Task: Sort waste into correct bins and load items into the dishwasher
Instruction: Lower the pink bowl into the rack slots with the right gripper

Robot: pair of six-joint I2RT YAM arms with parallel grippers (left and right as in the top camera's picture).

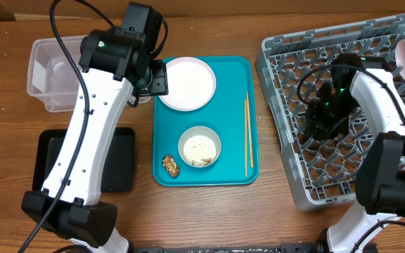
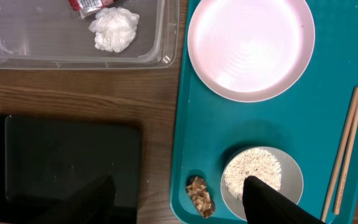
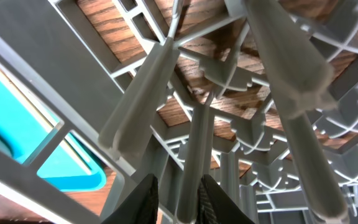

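On the left, in the clear tub (image 2: 17, 37): white tissue (image 2: 114, 30), red wrapper (image 2: 89, 5). Below, black tray (image 2: 61, 162). Left gripper (image 2: 178, 182) part open, holding nothing. On the teal tray (image 1: 234, 70): pink plate (image 2: 250, 46), bowl (image 2: 293, 180) of rice (image 2: 250, 171), brown lump (image 2: 199, 194), chopsticks (image 2: 347, 149). Right gripper (image 3: 178, 185) low among grey rack (image 1: 287, 56) pegs; hard to tell if open or shut.

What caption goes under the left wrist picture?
Pink plate, rice bowl and chopsticks on teal tray; tissue in clear tub.
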